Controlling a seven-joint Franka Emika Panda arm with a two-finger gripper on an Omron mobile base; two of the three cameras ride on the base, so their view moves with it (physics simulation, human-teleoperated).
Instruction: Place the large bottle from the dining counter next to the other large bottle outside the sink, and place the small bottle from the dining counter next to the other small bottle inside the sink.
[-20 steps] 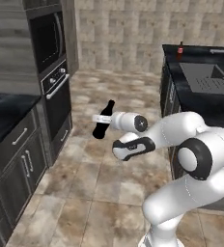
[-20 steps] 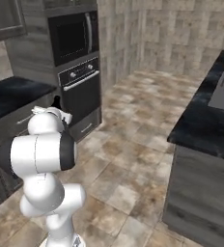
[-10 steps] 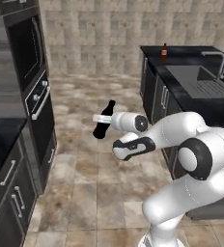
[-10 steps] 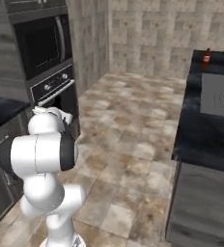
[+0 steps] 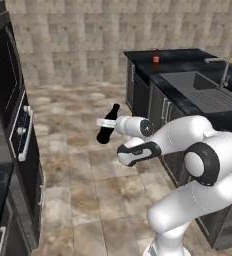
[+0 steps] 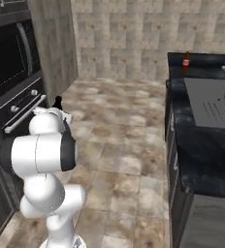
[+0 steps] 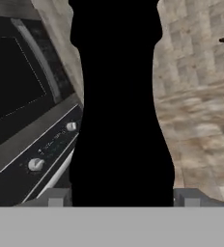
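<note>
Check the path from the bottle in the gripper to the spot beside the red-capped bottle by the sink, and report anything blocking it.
Nothing visible blocks it. The gripper holds the large bottle over open floor; the other large bottle stands on the counter beyond the sink, with bare counter around it. The faucet stands at the sink's far side.

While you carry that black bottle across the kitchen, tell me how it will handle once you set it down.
The black bottle looks rigid, probably glass, so it should keep its shape but may break if dropped. It is tall and slim, so likely tippy when stood on the counter by the red-capped bottle. Its round body would probably roll if laid down. The end effector grips its smooth sides; slipping seems possible.
</note>
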